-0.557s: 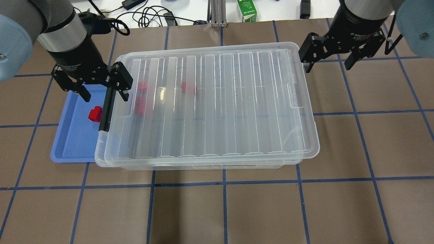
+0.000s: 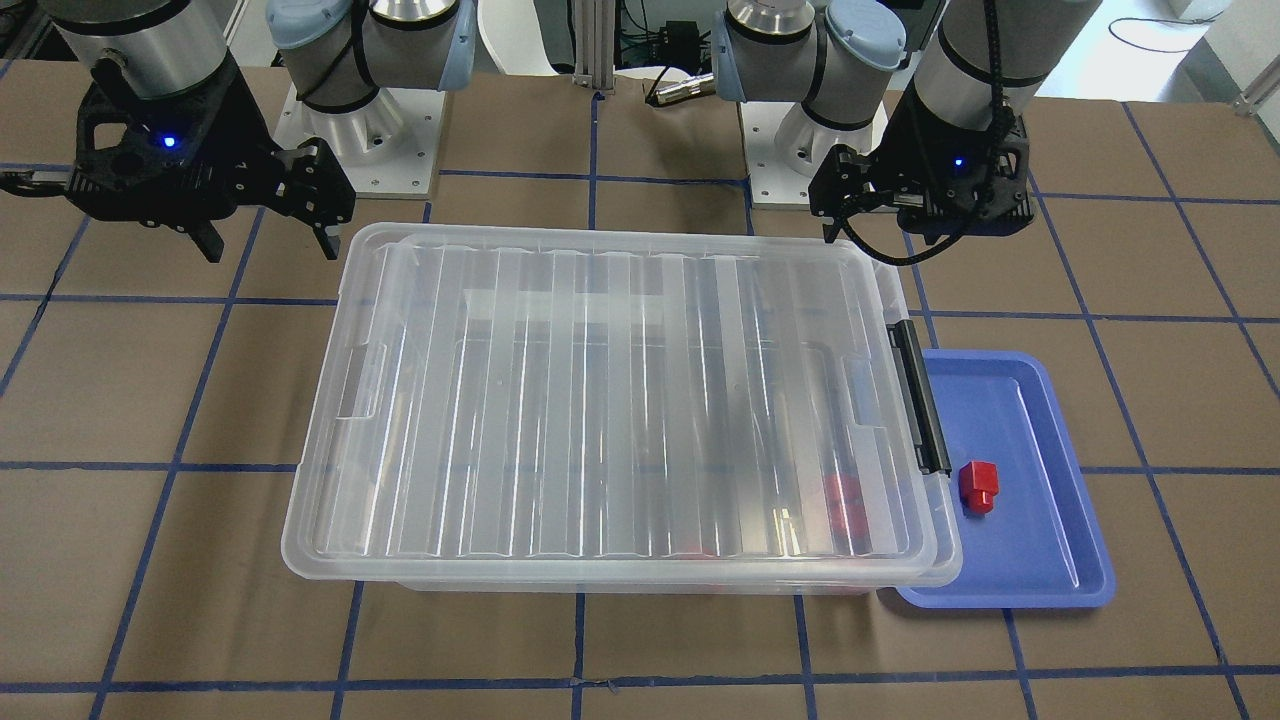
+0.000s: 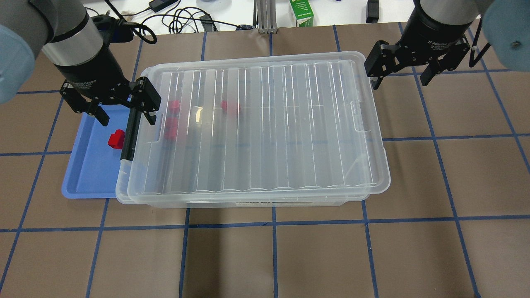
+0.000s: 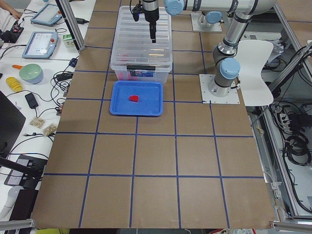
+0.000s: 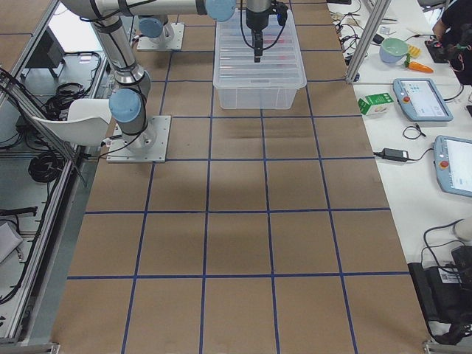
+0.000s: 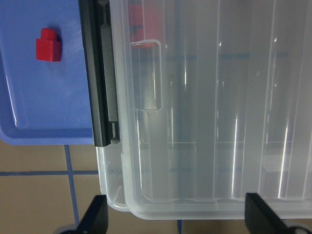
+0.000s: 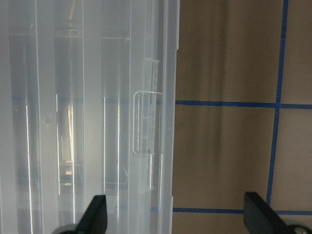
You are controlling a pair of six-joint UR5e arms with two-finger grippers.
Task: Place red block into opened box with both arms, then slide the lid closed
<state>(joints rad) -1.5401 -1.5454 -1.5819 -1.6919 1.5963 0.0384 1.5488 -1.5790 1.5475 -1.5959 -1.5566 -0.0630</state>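
Observation:
One red block [image 3: 116,139] [image 6: 48,45] [image 2: 976,487] lies on the blue tray [image 3: 85,174], outside the box. The clear box [image 3: 122,198] carries the ribbed lid [image 3: 265,124] over almost all of it. The lid sits shifted slightly away from the black bar [image 3: 129,136] [image 6: 100,73]. Other red blocks [image 3: 170,127] show blurred through the lid. My left gripper [image 3: 126,116] [image 2: 920,222] [image 6: 176,219] hangs open and empty above the bar end. My right gripper [image 3: 401,79] [image 2: 268,240] [image 7: 176,219] hangs open and empty just past the other short end, near the lid's notch [image 7: 146,122].
The blue tray [image 2: 1050,560] butts against the box's bar end. A green carton [image 3: 301,12] and cables [image 3: 182,18] lie beyond the table's far edge. Brown table [image 3: 273,260] with blue tape lines spreads in front of the box.
The left arm has shifted very slightly, its gripper still open over the same end. Box, lid, blocks and the right gripper stand as before.

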